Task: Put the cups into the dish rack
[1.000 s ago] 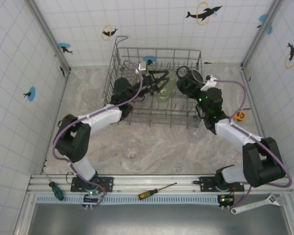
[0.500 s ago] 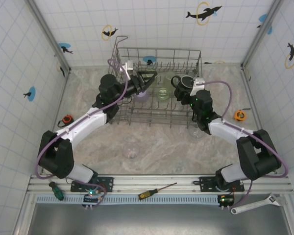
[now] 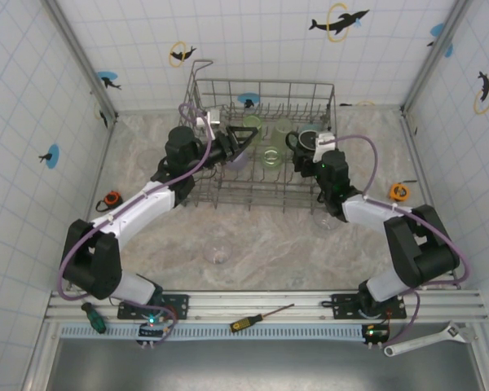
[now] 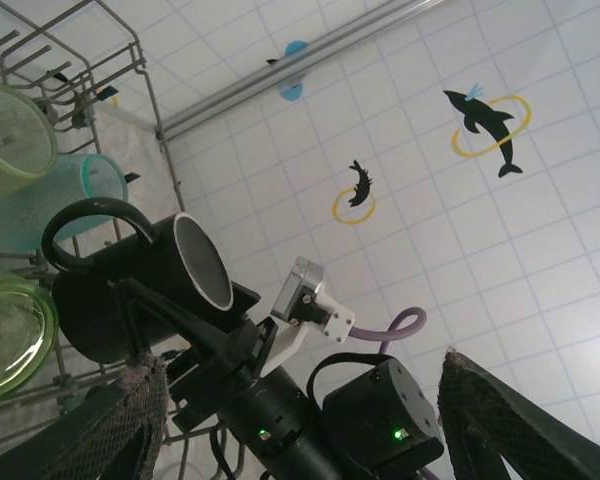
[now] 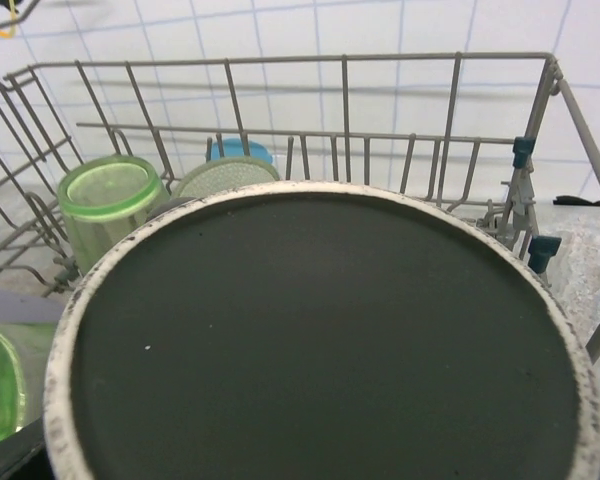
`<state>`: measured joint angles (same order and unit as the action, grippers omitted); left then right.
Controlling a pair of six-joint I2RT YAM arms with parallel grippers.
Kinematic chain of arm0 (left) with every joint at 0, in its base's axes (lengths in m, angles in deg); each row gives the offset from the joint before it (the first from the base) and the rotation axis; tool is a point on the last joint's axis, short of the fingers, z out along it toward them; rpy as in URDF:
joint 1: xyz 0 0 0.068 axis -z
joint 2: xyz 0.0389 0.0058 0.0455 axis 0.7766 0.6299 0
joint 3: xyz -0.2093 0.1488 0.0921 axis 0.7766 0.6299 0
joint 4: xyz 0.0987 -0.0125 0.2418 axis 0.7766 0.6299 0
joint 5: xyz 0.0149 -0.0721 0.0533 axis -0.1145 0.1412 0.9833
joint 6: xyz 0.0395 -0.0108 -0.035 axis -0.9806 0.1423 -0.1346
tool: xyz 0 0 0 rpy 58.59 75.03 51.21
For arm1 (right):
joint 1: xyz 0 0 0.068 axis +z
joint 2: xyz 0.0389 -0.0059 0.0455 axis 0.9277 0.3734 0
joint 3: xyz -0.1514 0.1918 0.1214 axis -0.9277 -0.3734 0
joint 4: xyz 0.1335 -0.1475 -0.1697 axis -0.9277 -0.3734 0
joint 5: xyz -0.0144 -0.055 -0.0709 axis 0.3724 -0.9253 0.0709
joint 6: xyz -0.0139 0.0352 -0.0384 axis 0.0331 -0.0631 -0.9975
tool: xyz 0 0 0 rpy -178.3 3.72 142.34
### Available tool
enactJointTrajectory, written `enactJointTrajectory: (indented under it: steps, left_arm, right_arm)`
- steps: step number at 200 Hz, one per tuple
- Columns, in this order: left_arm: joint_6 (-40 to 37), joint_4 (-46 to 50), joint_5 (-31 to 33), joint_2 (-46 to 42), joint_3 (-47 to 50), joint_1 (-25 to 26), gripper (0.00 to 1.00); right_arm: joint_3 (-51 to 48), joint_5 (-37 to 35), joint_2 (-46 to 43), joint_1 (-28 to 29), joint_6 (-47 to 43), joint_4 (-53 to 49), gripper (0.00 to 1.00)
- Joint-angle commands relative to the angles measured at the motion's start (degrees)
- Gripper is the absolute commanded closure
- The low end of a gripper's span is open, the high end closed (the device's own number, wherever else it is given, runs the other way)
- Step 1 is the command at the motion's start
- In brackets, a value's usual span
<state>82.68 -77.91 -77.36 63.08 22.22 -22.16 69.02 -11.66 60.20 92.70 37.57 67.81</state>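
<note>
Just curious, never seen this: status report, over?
Left claw open above dish rack. Right claw gripping black mug over rack's right end. Green cups already racked beside.

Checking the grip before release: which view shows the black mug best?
The left wrist view: the black mug shows nearly whole from the side, with handle, body and pale rim. The right wrist view sees its round end up close, handle hidden. The top external view shows it small, from above, at the dish rack's right end.

Here's a robot lab test cell: white tiled panel walls (image 3: 33,98) with dolphin stickers (image 4: 492,122) rise beyond the fingers (image 4: 510,430) of the left gripper (image 3: 246,140), while a screwdriver (image 3: 261,316) and wrench (image 3: 428,340) lie by the aluminium rail (image 3: 253,302), well behind them.
</note>
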Motion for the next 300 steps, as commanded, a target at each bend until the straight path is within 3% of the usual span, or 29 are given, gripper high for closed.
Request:
enactJointTrajectory:
  steps: [1, 73, 124, 208, 262, 300]
  left_arm:
    - [-2.42, 1.16, 0.46, -1.33, 0.17, -0.46, 0.28]
    - [-2.80, 2.17, 0.89, -0.11, -0.20, -0.41, 0.28]
    - [-2.83, 2.43, 0.77, 0.30, -0.39, -0.41, 0.28]
    - [-3.00, 2.95, 0.86, 1.05, -0.49, -0.43, 0.28]
    - [-3.80, 3.90, 1.21, 0.71, -0.15, -0.42, 0.28]
    - [-3.91, 4.12, 1.38, 0.54, 0.12, -0.41, 0.28]
  right_arm:
    - [3.80, 1.79, 0.44, -0.74, -1.27, 7.66, 0.60]
    - [3.98, 3.25, 0.65, -1.07, 1.03, 10.43, 0.60]
    - [3.89, -1.29, 2.23, -1.29, -3.27, 8.36, 0.60]
    - [2.05, -2.36, 5.76, -1.50, -4.16, 9.81, 0.59]
    - [0.98, -2.81, 8.23, -1.48, -2.86, 9.81, 0.50]
    - [-0.32, -2.95, 7.67, -1.50, -1.56, 9.49, 0.30]
